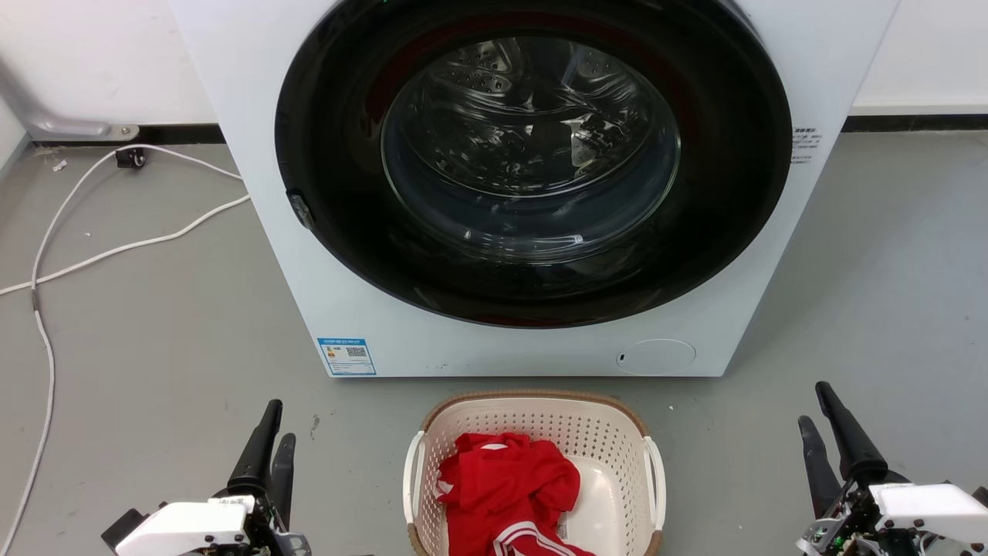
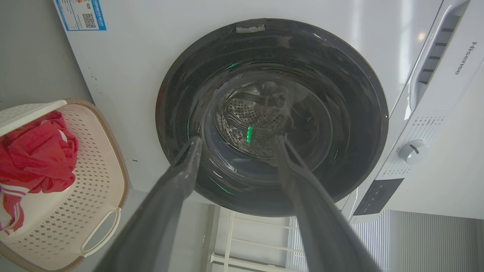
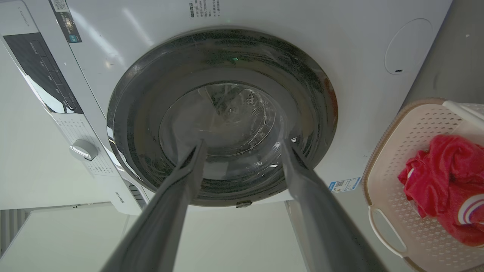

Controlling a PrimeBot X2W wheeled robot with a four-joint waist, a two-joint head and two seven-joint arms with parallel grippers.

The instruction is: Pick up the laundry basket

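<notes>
Shows left hand (image 1: pixel 281 421) at 7 o'clock and right hand (image 1: pixel 812 403) at 5 o'clock, each parted, grasping nothing. Places laundry basket (image 1: pixel 540 423) between them at 6 o'clock, on grey floor (image 1: pixel 154 347), well apart from both, red garment (image 1: pixel 505 483) inside. Sets white washing machine (image 1: pixel 463 351) just beyond, at 12 o'clock.

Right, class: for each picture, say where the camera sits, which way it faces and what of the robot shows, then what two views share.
Head view: on the robot's head, facing forward and down at the washing machine and the laundry basket before it; left gripper lower left, right gripper lower right.
Left wrist view: on the left wrist, facing the machine's door along its two spread fingers.
Right wrist view: on the right wrist, facing the door along its fingers.
Both wrist views share the door and the red garment.
</notes>
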